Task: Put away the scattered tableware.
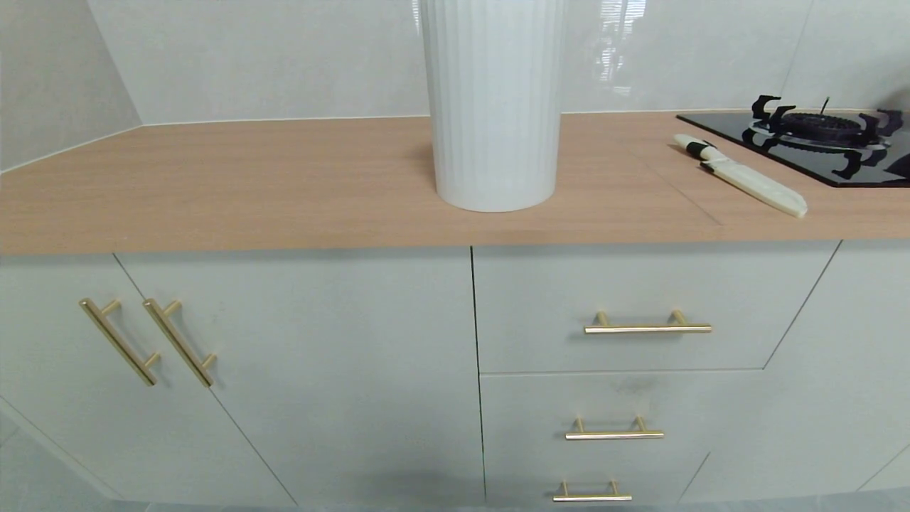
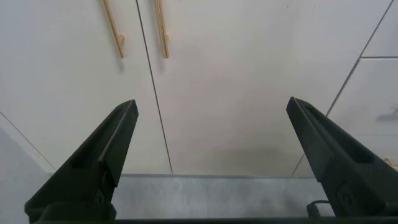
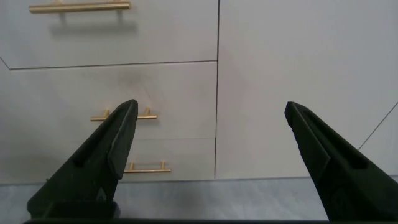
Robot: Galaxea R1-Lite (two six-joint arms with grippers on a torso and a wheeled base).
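A cream-coloured knife [image 1: 743,176] with a black band near its handle lies on the wooden countertop [image 1: 284,185] at the right, beside the stove. A tall white ribbed container [image 1: 494,103] stands at the counter's middle. My left gripper [image 2: 211,118] hangs low in front of the cabinet doors [image 2: 205,93], open, nothing between its fingers. My right gripper [image 3: 211,118] is also low, facing the drawers [image 3: 124,87], open and holding nothing.
A black gas stove [image 1: 825,142] sits at the counter's far right. Below the counter are two cabinet doors with gold handles [image 1: 149,341] at the left and three drawers with gold bar handles [image 1: 647,327] at the right, all closed.
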